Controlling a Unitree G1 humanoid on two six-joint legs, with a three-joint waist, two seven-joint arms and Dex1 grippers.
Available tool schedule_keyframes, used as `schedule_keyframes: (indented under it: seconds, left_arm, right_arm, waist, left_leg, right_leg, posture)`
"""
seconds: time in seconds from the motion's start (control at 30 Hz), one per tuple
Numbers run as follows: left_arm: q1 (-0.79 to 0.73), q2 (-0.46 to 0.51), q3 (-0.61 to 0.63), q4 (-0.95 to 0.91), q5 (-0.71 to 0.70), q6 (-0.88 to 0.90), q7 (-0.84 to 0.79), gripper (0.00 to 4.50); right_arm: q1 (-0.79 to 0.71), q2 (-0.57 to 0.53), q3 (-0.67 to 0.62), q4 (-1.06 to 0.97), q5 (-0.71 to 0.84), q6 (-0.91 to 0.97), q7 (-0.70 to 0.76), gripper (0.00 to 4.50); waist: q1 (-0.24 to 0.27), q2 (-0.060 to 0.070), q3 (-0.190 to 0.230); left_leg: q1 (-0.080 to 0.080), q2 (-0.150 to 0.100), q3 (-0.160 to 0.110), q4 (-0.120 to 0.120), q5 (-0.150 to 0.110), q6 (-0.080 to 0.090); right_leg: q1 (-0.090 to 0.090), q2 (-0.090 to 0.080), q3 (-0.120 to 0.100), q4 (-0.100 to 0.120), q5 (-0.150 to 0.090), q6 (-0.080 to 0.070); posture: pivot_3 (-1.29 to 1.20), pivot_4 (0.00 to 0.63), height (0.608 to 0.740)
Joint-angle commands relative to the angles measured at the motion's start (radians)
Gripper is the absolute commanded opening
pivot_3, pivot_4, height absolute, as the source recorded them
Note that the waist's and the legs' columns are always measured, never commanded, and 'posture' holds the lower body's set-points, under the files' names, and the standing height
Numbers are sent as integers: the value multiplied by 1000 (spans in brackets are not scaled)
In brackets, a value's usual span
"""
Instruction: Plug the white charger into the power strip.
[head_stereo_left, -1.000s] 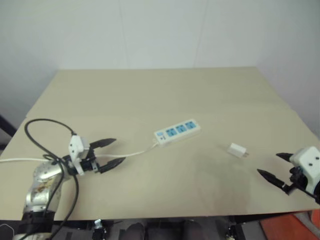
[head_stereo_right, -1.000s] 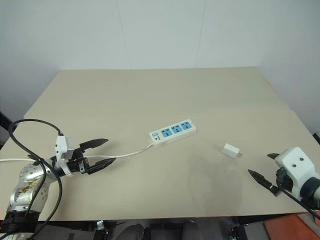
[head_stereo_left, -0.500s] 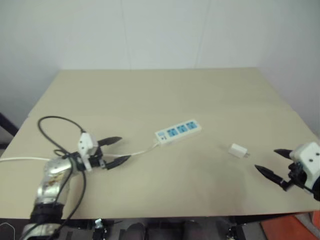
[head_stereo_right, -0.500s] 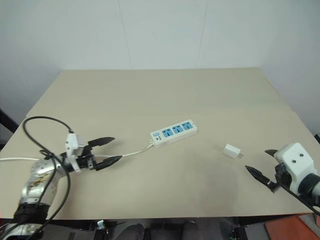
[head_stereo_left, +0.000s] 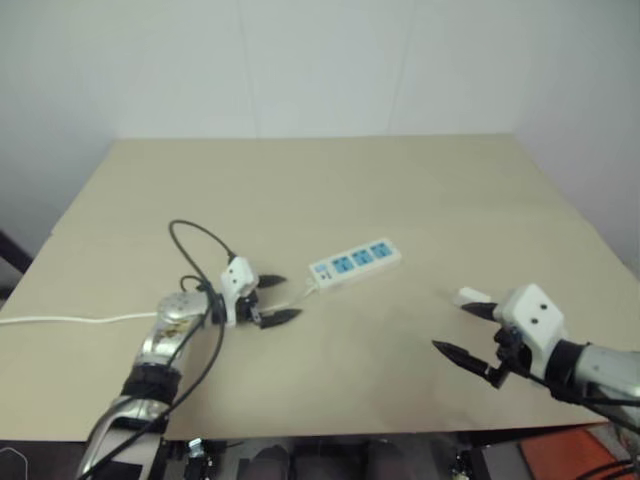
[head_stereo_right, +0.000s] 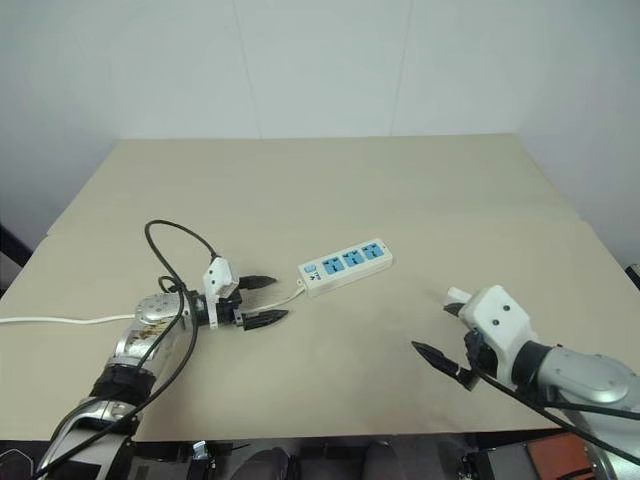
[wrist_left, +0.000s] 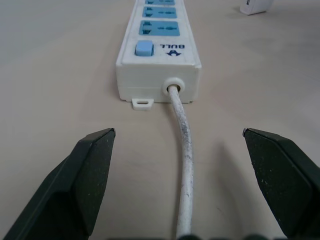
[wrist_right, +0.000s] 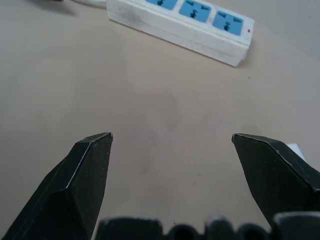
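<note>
- The right gripper, nearest the table's front edge, has its two black fingers spread wide and grasps nothing.
- The white charger lies just beyond it on the tan table, partly hidden behind the gripper's white block. One finger seems to lie close beside it, though contact cannot be told.
- The left gripper is also fully spread and empty. It is low over the table, and the thin white cord runs between its fingers toward the switch end of the power strip.
- The strip lies flat and angled farther back, its three blue sockets up, with nothing plugged in.
- Risks:
  - A sideways approach from the right could knock the small charger away or tip it, leaving the prongs badly placed for insertion.
  - If the left fingers close on the cord rather than the strip body, the strip could slide or swivel under the push.
</note>
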Motion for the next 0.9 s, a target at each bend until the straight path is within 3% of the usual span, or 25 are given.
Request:
schedule_keyframes:
  seconds: [0.03, 0.07, 0.17, 0.57, 0.67, 0.9]
  left_arm:
    - [-42, 8, -32, 17, 54, 12, 20, 4465]
    - [-52, 8, -45, 29, 74, 18, 28, 4465]
    - [-75, -17, -59, 55, 102, 39, 67, 3887]
    - [-47, -31, -92, 36, 138, 65, 69, 17]
    - [-14, -13, -73, -23, 128, 92, 81, 17]
    - [227, 132, 26, -435, 11, 313, 76, 17]
  right_arm:
    - [-17, 1, 7, -34, 9, 12, -24, 4500]
    - [-19, 0, 11, -33, 9, 15, -27, 4500]
    - [-21, -4, 26, -29, 3, 16, -34, 4500]
    - [-42, -13, 46, -12, -9, 27, -48, 4500]
    - [-43, -18, 52, -7, -13, 24, -47, 4500]
    - [-32, -19, 68, 12, -30, 2, -41, 4500]
  waist:
    - [1, 0, 0]
    - [2, 0, 0]
    - [6, 0, -1]
    - [9, 0, -7]
    - [9, 0, -7]
    - [-19, 0, -7]
  left_leg:
    - [0, 0, 0, 0, 0, 0]
    - [0, 0, 0, 0, 0, 0]
    - [0, 0, 0, 0, 0, 0]
    - [6, 0, -2, 1, 0, 0]
    - [7, 0, -2, 1, -1, 1]
    - [4, 2, -2, 1, -1, 2]
  right_leg:
    - [0, 0, 0, 0, 0, 0]
    - [0, 0, 0, 0, 0, 0]
    - [1, 0, 0, 0, 0, 0]
    - [10, 0, -2, -2, 0, 1]
    - [11, 0, -1, -4, 0, 1]
    - [5, 0, 0, -3, 0, 1]
  posture:
    - [0, 150, 740]
    - [0, 150, 740]
    - [0, 150, 740]
    - [0, 150, 740]
    - [0, 150, 740]
    - [0, 150, 740]
